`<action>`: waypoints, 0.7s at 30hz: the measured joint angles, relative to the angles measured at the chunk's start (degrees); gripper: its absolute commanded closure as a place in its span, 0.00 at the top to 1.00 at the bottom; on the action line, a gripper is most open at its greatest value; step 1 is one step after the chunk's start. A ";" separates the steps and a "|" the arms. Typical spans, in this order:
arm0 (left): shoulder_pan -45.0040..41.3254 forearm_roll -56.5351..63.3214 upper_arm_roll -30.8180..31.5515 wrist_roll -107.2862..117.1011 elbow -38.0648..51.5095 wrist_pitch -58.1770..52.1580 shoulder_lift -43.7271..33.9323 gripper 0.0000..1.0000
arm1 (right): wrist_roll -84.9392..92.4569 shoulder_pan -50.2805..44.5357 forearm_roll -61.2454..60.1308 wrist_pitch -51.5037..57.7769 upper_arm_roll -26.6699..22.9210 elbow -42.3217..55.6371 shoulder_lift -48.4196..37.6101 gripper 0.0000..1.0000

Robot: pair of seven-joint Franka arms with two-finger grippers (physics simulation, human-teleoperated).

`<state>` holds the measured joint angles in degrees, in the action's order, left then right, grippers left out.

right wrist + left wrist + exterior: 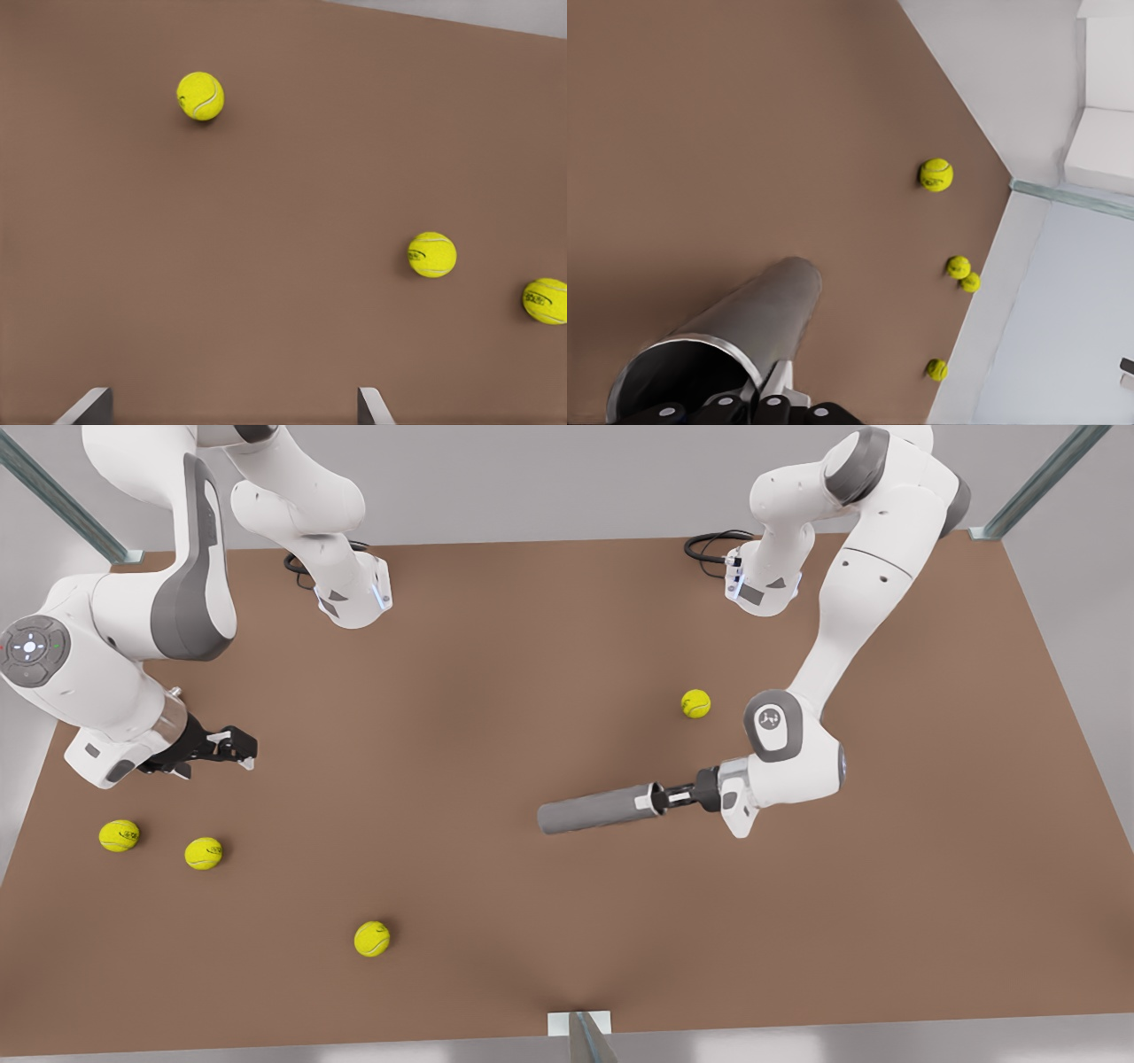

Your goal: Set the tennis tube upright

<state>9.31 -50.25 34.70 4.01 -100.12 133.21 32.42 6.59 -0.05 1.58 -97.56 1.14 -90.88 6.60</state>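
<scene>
The tennis tube (594,813) is a grey cylinder held up off the brown table (532,655), right of centre in the front view. Its lighter-rimmed open end (682,350) points toward my left gripper (660,798), which is shut on that end. In the left wrist view the tube (757,310) stretches away from the fingers (775,382). My right gripper (244,746) hovers open over the table at the front view's left, far from the tube, and its two fingertips (89,407) stand wide apart with nothing between them.
Several yellow-green tennis balls lie loose: one (695,703) just behind the left arm's wrist, two (119,835) (203,853) near the front view's left edge, one (372,938) toward the front. The arm bases (354,593) (762,584) stand at the back.
</scene>
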 measured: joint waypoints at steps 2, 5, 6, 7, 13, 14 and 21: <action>0.01 1.98 -0.07 0.58 0.01 -0.18 -0.68 0.21 | 0.00 -0.06 0.00 0.00 0.00 0.00 0.00 1.00; 0.00 4.29 -0.15 2.22 -0.12 -0.31 -1.59 0.21 | 0.00 -0.03 0.00 0.00 0.00 0.00 0.00 1.00; -0.02 4.75 -0.16 2.50 -0.40 -0.31 -2.42 0.21 | 0.00 -0.05 0.00 0.00 0.00 0.00 0.00 1.00; 0.01 5.19 -0.24 2.87 -0.52 -0.32 -2.83 0.21 | 0.00 -0.09 0.00 0.00 0.00 0.00 0.00 1.00; 0.38 11.09 -0.17 9.15 -0.52 -0.87 -5.09 0.21 | 0.00 -0.12 0.00 0.33 0.00 0.09 -0.09 1.00; 0.52 12.50 -0.13 10.40 -0.43 -0.98 -5.51 0.21 | 0.00 -0.13 0.00 0.35 0.00 0.09 -0.09 1.00; 0.54 19.34 -0.16 14.20 0.01 -2.08 -6.32 0.21 | 0.00 -0.12 0.00 0.26 0.00 0.00 0.09 1.00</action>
<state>9.85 -30.91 34.54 18.21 -100.11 131.13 26.11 6.59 -0.18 1.58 -97.29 1.14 -90.88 6.68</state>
